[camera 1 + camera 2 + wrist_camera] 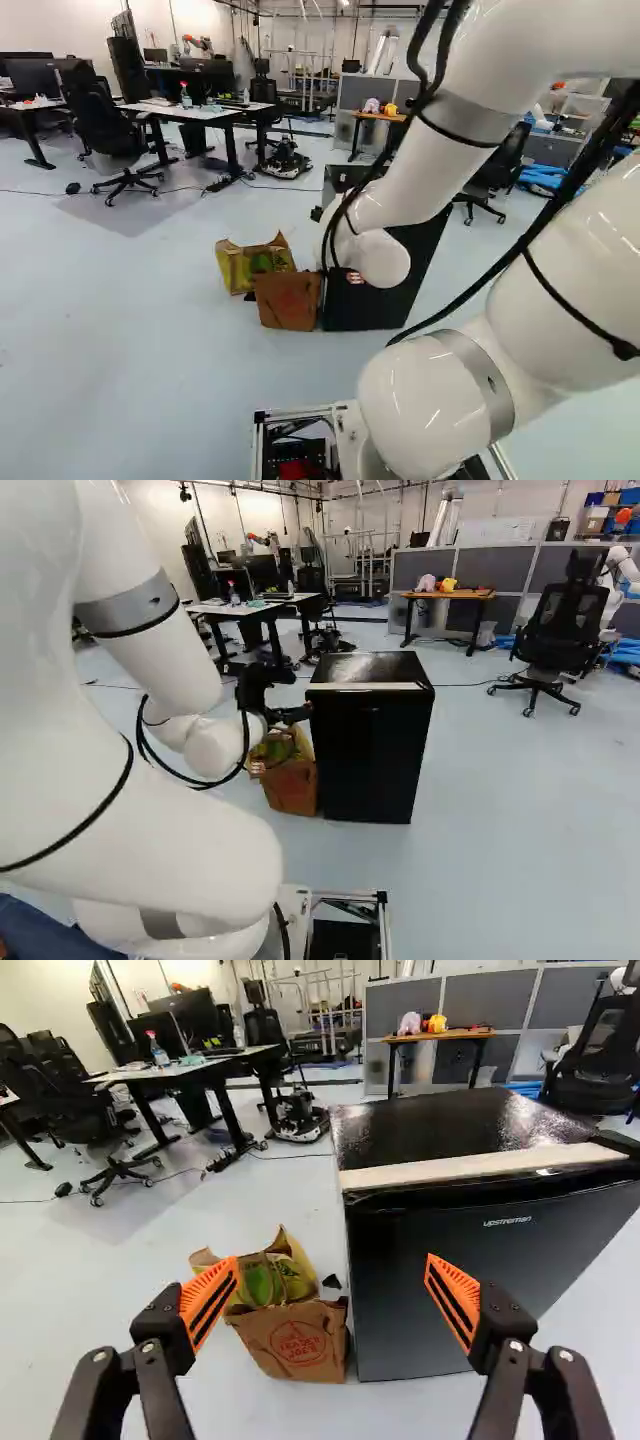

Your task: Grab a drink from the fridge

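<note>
Wide apart, right up front, stood the orange-padded fingers of the black gripper (331,1260), holding nothing, with the black mini fridge (370,760) shut ahead! Barely begun, I judged: door to open, drink to grip and bring out, and no can or bottle showed inside, though it presumably waited there. Only the wrist view revealed that spread; the white arm (425,170) mostly masked the gripper in the left base view, while the right bared the fridge's front.
</note>
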Robot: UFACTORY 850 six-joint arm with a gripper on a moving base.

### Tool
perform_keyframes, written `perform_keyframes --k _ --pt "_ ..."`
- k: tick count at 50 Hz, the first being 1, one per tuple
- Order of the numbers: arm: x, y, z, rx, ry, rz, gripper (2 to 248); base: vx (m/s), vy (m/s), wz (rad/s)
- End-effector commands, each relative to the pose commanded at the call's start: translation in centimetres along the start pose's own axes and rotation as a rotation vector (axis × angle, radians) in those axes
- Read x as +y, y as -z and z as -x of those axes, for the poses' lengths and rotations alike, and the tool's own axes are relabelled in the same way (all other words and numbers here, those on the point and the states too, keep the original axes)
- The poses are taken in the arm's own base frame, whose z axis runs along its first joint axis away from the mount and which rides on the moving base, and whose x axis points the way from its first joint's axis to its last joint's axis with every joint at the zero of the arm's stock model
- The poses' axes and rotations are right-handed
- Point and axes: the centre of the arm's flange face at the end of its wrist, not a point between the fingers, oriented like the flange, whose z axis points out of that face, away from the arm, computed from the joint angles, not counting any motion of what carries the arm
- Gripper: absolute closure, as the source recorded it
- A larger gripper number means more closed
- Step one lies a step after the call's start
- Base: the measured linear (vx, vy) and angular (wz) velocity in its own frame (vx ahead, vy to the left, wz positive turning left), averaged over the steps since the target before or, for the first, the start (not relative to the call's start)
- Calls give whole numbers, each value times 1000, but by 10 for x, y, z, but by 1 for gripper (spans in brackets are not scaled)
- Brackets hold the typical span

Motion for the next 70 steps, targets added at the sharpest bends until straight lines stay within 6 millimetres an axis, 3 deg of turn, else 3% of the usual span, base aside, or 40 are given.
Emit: perform_keyframes --k 32,70 --pt "-30 -28 13 28 8 2 3 0 0 0" --pt "-43 -82 28 72 -3 110 3 0 0 0"
